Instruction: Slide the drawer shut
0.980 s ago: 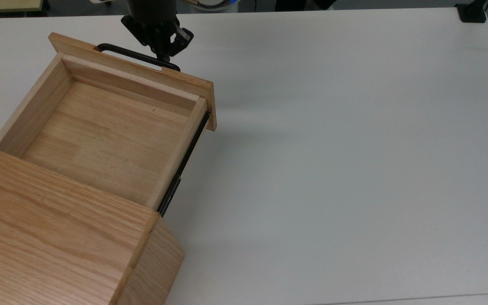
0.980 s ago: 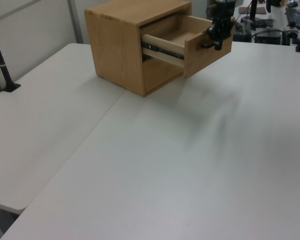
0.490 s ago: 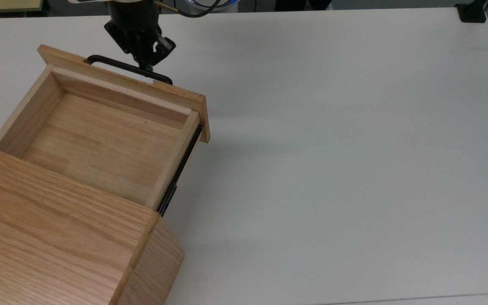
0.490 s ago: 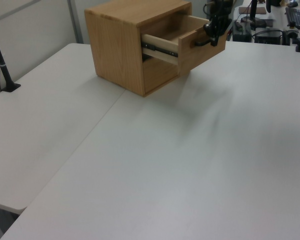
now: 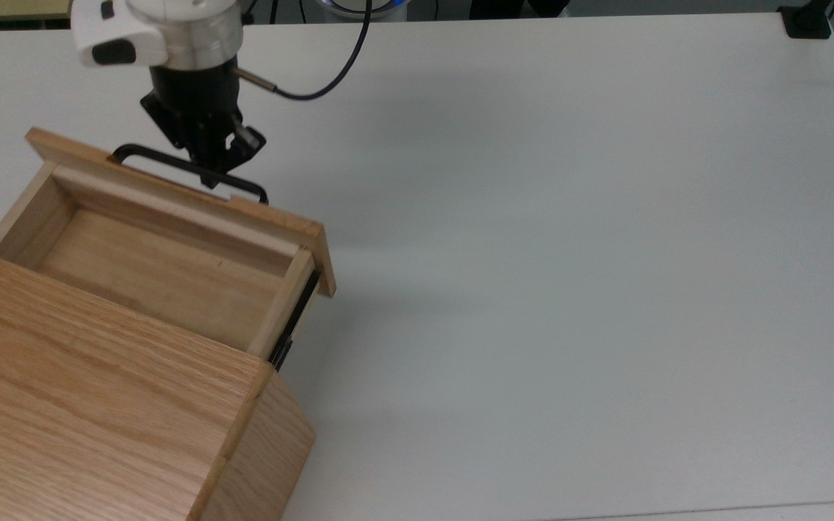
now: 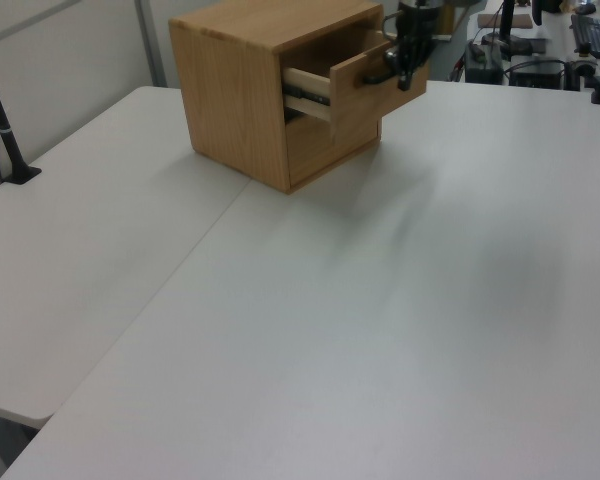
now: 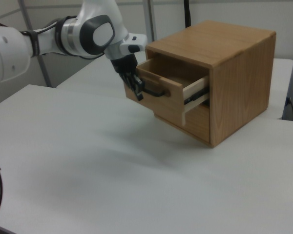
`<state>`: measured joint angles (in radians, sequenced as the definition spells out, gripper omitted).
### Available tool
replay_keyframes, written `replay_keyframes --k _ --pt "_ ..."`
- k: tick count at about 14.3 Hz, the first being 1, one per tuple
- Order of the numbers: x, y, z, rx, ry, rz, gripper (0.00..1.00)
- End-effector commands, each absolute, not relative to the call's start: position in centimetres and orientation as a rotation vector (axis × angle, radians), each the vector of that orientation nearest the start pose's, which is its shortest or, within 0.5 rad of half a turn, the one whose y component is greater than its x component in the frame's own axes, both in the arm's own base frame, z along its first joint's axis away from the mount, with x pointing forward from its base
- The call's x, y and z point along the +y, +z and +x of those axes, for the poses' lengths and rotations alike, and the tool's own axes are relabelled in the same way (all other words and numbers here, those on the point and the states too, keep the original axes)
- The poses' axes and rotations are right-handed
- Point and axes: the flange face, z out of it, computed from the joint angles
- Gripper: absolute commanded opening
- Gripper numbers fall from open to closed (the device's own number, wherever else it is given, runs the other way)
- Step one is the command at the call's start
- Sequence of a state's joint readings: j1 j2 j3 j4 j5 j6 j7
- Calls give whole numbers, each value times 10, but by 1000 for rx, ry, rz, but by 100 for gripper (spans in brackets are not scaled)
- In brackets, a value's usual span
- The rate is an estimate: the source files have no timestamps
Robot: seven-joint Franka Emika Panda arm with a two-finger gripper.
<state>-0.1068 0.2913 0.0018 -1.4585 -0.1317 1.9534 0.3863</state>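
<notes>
- Desk: big white top, bare and flat on the far side of the end effector from the cabinet; plenty of room, nothing near to snag.
- Cabinet: oak body, sits beyond the drawer as seen from the end effector, i.e. the way the push must go. Plain grained top, stands on the desk.
- Arm: white w/ black wrist, reaches in from the right view's left, ends at the drawer front.
- Drawer: directly ahead of the end effector, part-open, roughly a third to half of the box out of the cabinet (my est.). Front panel is touching or just beside the fingertips. Slide axis runs from the end effector straight into the cabinet; in the top view that's down and to the left. Black side rail visible on the top view's right side of the box.
- End effector: at the black bar handle, approx mid-bar, pointing at the panel. Jaws look narrow, but can't tell for sure if clamped around the bar or just pressing.
- Judgement: mid-close; next move = push along the rail axis, no sideways drift, else rails may bind.
</notes>
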Motion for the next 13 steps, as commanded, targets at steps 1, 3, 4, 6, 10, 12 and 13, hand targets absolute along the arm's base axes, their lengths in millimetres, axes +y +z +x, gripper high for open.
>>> replay_keyframes --k 1,3,4,6,10,12,13 --pt "-94 541 694 720 -514 -3120 0" --pt "-95 537 704 715 -586 -3100 0" --pt "-95 540 709 709 -630 -3088 0" --pt "-104 537 719 715 -721 -3067 0" --pt "-122 534 731 723 -903 -3021 0" --pt "-126 535 734 721 -970 -2997 0" --pt "-131 535 733 728 -979 -2993 0"
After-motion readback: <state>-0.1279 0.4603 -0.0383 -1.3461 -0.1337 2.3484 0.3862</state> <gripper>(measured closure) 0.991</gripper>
